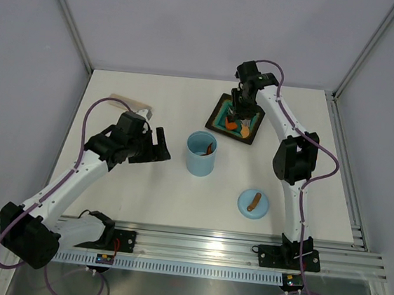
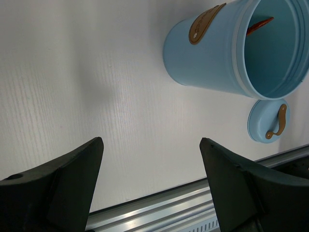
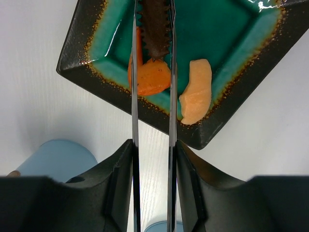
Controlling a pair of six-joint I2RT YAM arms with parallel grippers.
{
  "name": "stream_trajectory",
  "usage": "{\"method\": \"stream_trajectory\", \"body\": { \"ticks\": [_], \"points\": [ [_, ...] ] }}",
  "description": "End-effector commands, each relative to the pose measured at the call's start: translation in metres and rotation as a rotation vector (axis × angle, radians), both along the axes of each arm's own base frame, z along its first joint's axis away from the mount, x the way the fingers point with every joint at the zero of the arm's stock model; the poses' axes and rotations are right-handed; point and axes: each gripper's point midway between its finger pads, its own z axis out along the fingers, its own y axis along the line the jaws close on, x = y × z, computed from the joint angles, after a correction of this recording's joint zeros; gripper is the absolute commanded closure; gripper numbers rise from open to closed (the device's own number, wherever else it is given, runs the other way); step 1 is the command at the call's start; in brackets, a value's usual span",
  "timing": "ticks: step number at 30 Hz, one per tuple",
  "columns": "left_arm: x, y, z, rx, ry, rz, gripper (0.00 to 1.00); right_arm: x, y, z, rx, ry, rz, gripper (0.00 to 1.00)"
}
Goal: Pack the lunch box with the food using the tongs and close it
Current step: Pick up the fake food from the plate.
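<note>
Right gripper: closed on the tongs, one finger pressing each arm from outside, so squeezing the fingers would work the tips. The tongs pointed down into the plate, which sat toward the table's far edge, right of centre. The tips straddled a brown piece and the orange piece just beside it. I could not tell whether either was pinched. A paler orange piece lay outside the tongs, by the plate's rim.

Left gripper: open and empty, hanging over bare table left of the box, in my judgement kept clear of the carrying path.

The box stood upright and uncovered mid-table, one piece inside. The lid lay flat nearer the table's near edge. Packing was unfinished, closing not begun.
</note>
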Motion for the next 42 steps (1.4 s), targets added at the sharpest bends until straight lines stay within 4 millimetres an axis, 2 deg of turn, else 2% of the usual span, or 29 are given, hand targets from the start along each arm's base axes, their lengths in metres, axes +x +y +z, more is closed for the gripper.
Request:
{"method": "stream_trajectory", "body": {
  "ticks": [1, 7, 8, 11, 12, 14, 15, 17, 18, 19, 21, 23, 24, 25, 27, 29, 30, 31, 32, 34, 36, 37, 38, 42],
  "points": [
    [0.008, -0.001, 0.014, -0.012, -0.055, -0.005, 0.15, 0.004, 0.001, 0.022, -0.007, -0.056, -0.007, 0.59],
    [0.007, 0.000, 0.014, -0.011, -0.057, -0.007, 0.15, 0.006, -0.005, 0.040, -0.013, -0.107, -0.044, 0.69],
    [0.007, 0.000, 0.015, -0.013, -0.058, -0.004, 0.15, 0.008, -0.006, 0.051, -0.001, -0.142, -0.053, 0.71],
    [0.006, 0.001, 0.015, -0.013, -0.059, -0.002, 0.15, 0.007, -0.007, 0.063, 0.010, -0.176, -0.075, 0.76],
    [0.006, 0.002, 0.015, -0.011, -0.060, 0.000, 0.15, 0.008, -0.008, 0.075, 0.023, -0.209, -0.083, 0.78],
    [0.005, 0.002, 0.014, -0.013, -0.057, 0.000, 0.15, 0.005, -0.009, 0.082, 0.036, -0.222, -0.100, 0.80],
    [0.005, 0.002, 0.014, -0.012, -0.061, 0.002, 0.15, 0.002, -0.010, 0.093, 0.047, -0.242, -0.107, 0.81],
    [0.004, 0.003, 0.013, -0.014, -0.060, 0.006, 0.15, -0.003, -0.011, 0.096, 0.065, -0.245, -0.127, 0.82],
    [0.004, 0.003, 0.012, -0.014, -0.058, 0.008, 0.15, -0.005, -0.011, 0.111, 0.090, -0.280, -0.133, 0.83],
    [0.004, 0.003, 0.013, -0.018, -0.060, 0.005, 0.15, -0.010, -0.012, 0.109, 0.097, -0.272, -0.142, 0.84],
    [0.004, 0.003, 0.013, -0.017, -0.059, 0.004, 0.15, -0.017, -0.012, 0.124, 0.130, -0.296, -0.143, 0.85],
    [0.005, 0.003, 0.014, -0.014, -0.064, 0.003, 0.15, -0.025, -0.010, 0.127, 0.147, -0.289, -0.140, 0.85],
    [0.005, 0.004, 0.015, -0.013, -0.066, 0.005, 0.15, -0.033, -0.010, 0.138, 0.173, -0.298, -0.130, 0.85],
    [0.006, 0.005, 0.016, -0.006, -0.071, 0.008, 0.15, -0.039, -0.010, 0.137, 0.177, -0.288, -0.125, 0.85],
    [0.007, 0.008, 0.019, -0.001, -0.078, 0.016, 0.15, -0.055, -0.006, 0.156, 0.209, -0.314, -0.098, 0.85],
    [0.008, 0.010, 0.020, 0.007, -0.084, 0.020, 0.15, -0.070, -0.004, 0.159, 0.237, -0.297, -0.074, 0.85],
    [0.008, 0.011, 0.021, 0.011, -0.087, 0.023, 0.15, -0.084, 0.002, 0.171, 0.278, -0.299, -0.039, 0.85],
    [0.010, 0.012, 0.023, 0.017, -0.095, 0.027, 0.15, -0.092, 0.004, 0.169, 0.282, -0.286, -0.024, 0.84],
    [0.011, 0.013, 0.023, 0.022, -0.093, 0.028, 0.15, -0.104, 0.003, 0.181, 0.298, -0.306, -0.010, 0.84],
    [0.013, 0.014, 0.025, 0.029, -0.098, 0.028, 0.15, -0.121, 0.011, 0.181, 0.304, -0.294, 0.029, 0.84],
    [0.015, 0.014, 0.027, 0.032, -0.099, 0.029, 0.15, -0.144, 0.020, 0.190, 0.340, -0.292, 0.086, 0.84],
    [0.015, 0.014, 0.028, 0.031, -0.102, 0.029, 0.15, -0.153, 0.023, 0.186, 0.347, -0.274, 0.115, 0.83],
    [0.016, 0.015, 0.028, 0.036, -0.101, 0.034, 0.15, -0.162, 0.025, 0.193, 0.370, -0.286, 0.135, 0.83],
    [0.019, 0.019, 0.031, 0.036, -0.106, 0.071, 0.14, -0.190, 0.037, 0.183, 0.382, -0.230, 0.205, 0.82]
  ]
}}
